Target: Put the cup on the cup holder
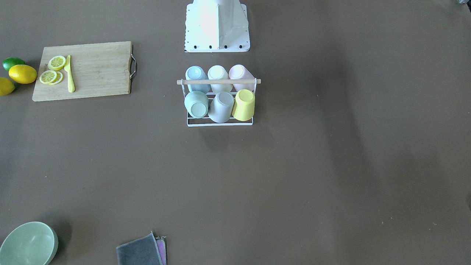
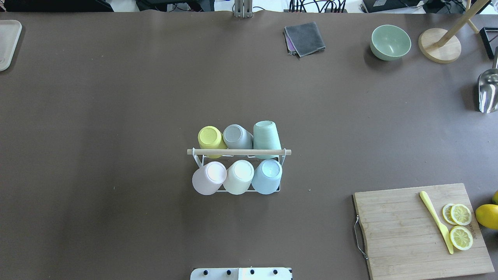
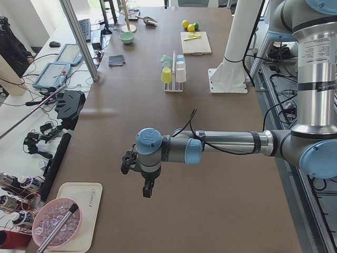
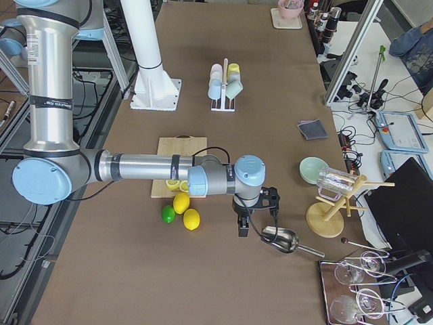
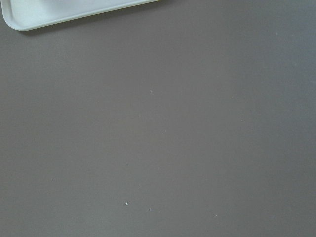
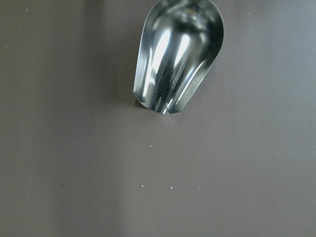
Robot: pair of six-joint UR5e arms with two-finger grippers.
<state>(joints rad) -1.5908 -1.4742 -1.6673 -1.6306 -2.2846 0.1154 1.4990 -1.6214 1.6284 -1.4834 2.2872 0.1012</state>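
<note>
Apparently done. Cup holder stands mid-bench, just ahead of my base: white wire frame, wooden rod across the top.

Six cups sit on its prongs, mouths down and tilted.
- Far row: yellow cup, grey cup, green cup.
- Near row: pink cup, cream cup, blue cup.

Every slot I can make out carries a cup, and no view shows one lying off the holder.

Left gripper hovers over bare bench at my left end, near a white tray. Right gripper hovers at the other end, just beside a metal scoop. Both are well apart from the holder, and no cup shows at either one. Open or closed, I cannot tell: side views only, and the wrist cameras show no fingers.

Judgement: nothing left to place, as far as these views go.
</note>
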